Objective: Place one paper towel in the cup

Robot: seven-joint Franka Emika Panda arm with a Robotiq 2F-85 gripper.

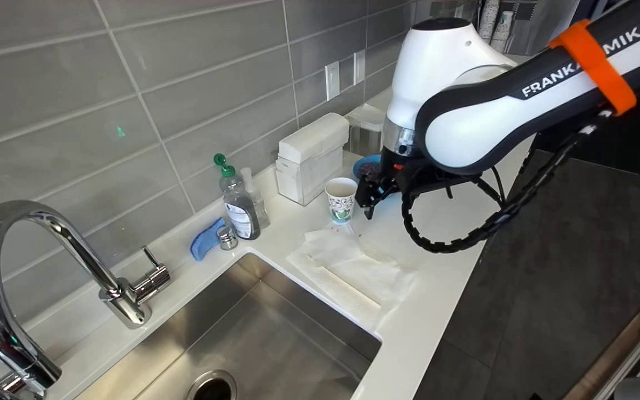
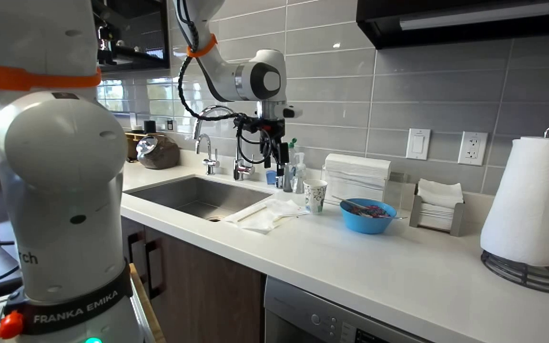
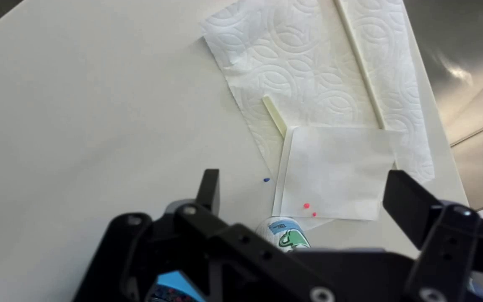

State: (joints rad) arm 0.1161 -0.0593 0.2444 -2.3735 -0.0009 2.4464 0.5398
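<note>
White paper sheets lie flat on the counter by the sink: a smooth folded paper towel (image 3: 338, 167) partly covers a larger embossed sheet (image 3: 300, 79). They also show in both exterior views (image 1: 373, 272) (image 2: 269, 212). The white paper cup (image 1: 341, 201) with blue-green print stands upright beside the sheets, also in an exterior view (image 2: 315, 196). In the wrist view the cup (image 3: 284, 234) is mostly hidden by the gripper. My gripper (image 3: 302, 184) is wide open and empty above the counter. It also shows near the cup in both exterior views (image 1: 369, 201) (image 2: 275, 167).
A blue bowl (image 2: 369, 220) of small beads stands beside the cup. A boxy container (image 1: 313, 161) of folded towels and a soap bottle (image 1: 240, 206) stand by the wall. The sink (image 1: 298, 333) borders the sheets. A napkin holder (image 2: 457, 219) and towel roll (image 2: 527, 200) stand farther along.
</note>
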